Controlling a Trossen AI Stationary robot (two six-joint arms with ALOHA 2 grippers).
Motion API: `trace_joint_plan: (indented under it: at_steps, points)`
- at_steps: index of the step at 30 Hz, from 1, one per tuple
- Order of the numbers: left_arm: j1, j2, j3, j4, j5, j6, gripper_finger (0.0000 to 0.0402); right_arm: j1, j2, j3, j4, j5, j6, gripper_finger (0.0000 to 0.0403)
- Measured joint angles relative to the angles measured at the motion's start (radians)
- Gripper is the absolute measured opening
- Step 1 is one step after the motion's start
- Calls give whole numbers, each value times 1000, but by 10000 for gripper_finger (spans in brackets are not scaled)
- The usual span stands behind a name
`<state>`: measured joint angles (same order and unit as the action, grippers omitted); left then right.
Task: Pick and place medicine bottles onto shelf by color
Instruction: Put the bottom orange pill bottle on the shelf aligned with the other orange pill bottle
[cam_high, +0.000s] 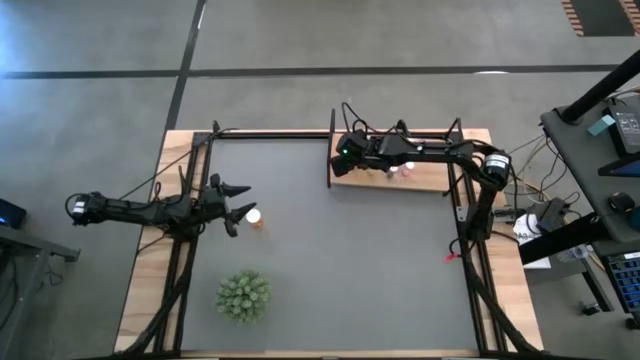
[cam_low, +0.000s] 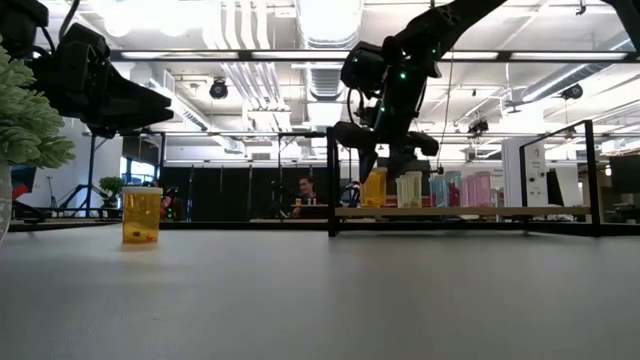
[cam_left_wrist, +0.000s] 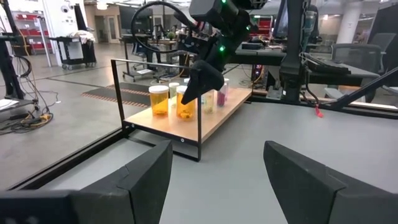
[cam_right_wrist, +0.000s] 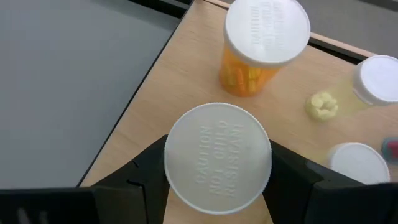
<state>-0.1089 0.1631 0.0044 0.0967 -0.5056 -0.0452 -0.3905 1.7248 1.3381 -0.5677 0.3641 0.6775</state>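
Note:
The shelf (cam_high: 425, 180), a light-wood board in a black frame, stands at the mat's far edge with several white-capped medicine bottles on it. My right gripper (cam_right_wrist: 217, 167) hovers over the shelf's left end, shut on an orange bottle (cam_left_wrist: 185, 104). A second orange bottle (cam_right_wrist: 258, 46) stands on the board just beyond it, and paler bottles (cam_right_wrist: 379, 78) stand further along. A lone orange bottle (cam_high: 254, 216) stands on its base on the grey mat. My left gripper (cam_left_wrist: 214, 180) waits open beside that bottle, at the table's left. My right gripper pinches the orange bottle's white cap (cam_right_wrist: 180, 155) between its two fingers (cam_right_wrist: 146, 167), one on each opposite side of the rim. The fingers slant down from above. The bottle stays upright below them; I cannot tell whether its base touches the board.
A green spiky plant (cam_high: 243, 296) stands on the mat near the front left. The shelf's black posts (cam_left_wrist: 199, 124) rise at its corners. A small yellowish lump (cam_right_wrist: 321, 106) lies inside a clear bottle on the board. People and furniture show in the room behind.

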Motion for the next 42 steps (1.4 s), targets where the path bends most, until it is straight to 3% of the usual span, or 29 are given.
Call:
trace_joint_plan:
  at_steps: [42]
  points:
    - [0, 0, 0, 0, 0, 0, 238, -11, 13, 0, 25, -8, -41, 192]
